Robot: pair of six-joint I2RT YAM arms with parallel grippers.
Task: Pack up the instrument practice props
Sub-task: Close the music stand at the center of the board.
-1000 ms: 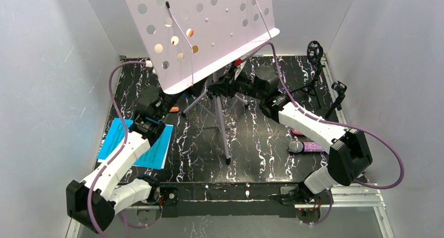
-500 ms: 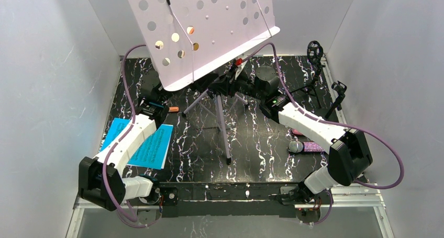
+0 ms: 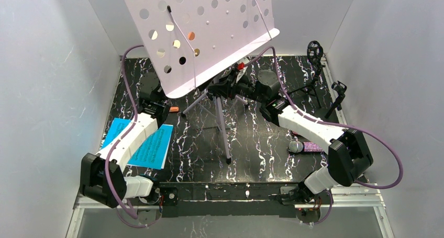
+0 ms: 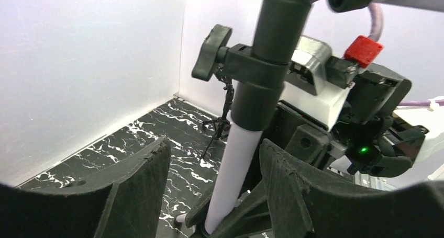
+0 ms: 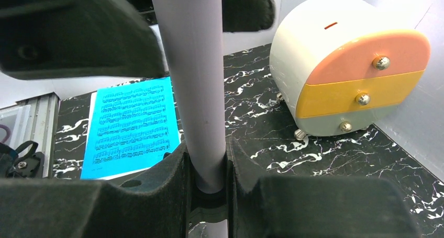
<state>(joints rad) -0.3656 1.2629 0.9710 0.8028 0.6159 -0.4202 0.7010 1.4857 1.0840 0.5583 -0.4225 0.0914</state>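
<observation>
Currently right fingers (image 5: 131,206) pinch the pole (image 5: 193,91) of the lilac music rack (image 3: 209,29), mid-desk (image 3: 251,138); left fingers (image 4: 136,196) spread either side of it under the black collar (image 4: 256,86), not touching. Close left squarely; hold rack upright.

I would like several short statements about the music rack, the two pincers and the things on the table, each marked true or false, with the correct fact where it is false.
1. The right pincer is shut on the pole of the lilac perforated music rack. True.
2. The left pincer is clamped on that pole. False: its fingers stand open, with the pole between them.
3. The blue sheet-music page lies flat on the black marbled table. True.
4. The glittery purple microphone stands upright in a tripod. False: it lies on its side on the table.
</observation>
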